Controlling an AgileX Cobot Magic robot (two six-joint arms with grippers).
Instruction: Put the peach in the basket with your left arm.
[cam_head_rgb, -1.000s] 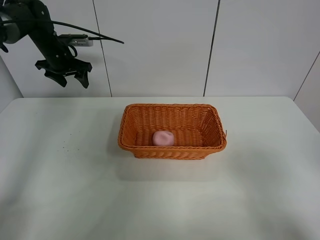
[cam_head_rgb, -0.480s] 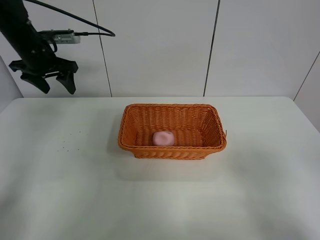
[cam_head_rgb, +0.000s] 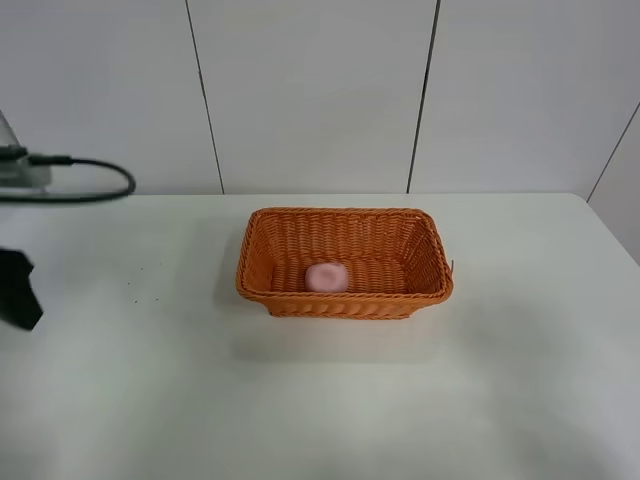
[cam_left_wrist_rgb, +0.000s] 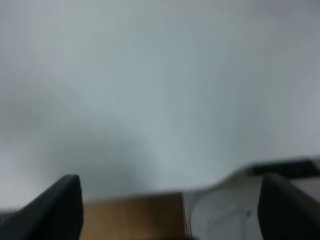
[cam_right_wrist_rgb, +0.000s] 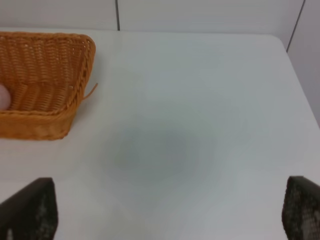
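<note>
The basket (cam_head_rgb: 345, 262) is woven from orange wicker, rectangular, with flared sides and a rolled rim, and one loose strand is seen sticking out at its right corner. The peach (cam_head_rgb: 327, 277), a small matte pale-pink lump of rounded shape, is placed inside the basket on its floor, near the front wall and a little left of the middle. The tabletop (cam_head_rgb: 320, 400) is white, smooth and matte, and a few tiny dark specks are noticed on its left part. Behind it, a wall of pale panels with thin dark seams is seen. At the left edge only a blurred dark piece of the left arm (cam_head_rgb: 18, 288) and a black cable (cam_head_rgb: 90, 190) are visible. The left claw (cam_left_wrist_rgb: 170, 205) is held apart, with nothing between its fingers, and the right claw (cam_right_wrist_rgb: 170, 210) is also apart and empty.
</note>
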